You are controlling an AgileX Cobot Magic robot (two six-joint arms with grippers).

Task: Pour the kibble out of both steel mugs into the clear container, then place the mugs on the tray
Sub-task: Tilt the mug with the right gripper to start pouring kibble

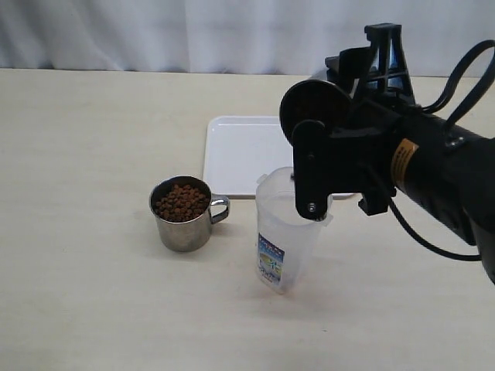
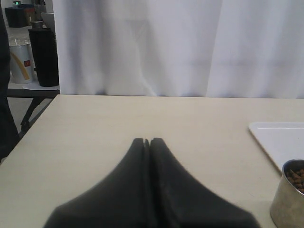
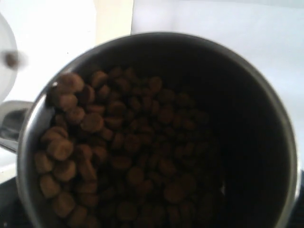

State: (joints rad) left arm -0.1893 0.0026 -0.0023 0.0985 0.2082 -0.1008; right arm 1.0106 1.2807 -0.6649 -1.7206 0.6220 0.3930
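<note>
The exterior camera looked down on the counter (image 1: 93,301) from a raised spot, facing the white curtain (image 1: 155,31) at 12 o'clock. The left wrist camera sat low, looking level toward that curtain; both views shared the tray (image 1: 236,151) and the standing mug (image 1: 183,232), at 8 o'clock in the exterior frame. The right wrist camera peered closely into a second mug (image 3: 266,142).

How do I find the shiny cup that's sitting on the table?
Start at the white tray at the back of the beige table. Just in front of its left corner, left of the tall clear container, stands the steel mug. It is short, shiny and filled with brown kibble, its handle toward the container.
</note>
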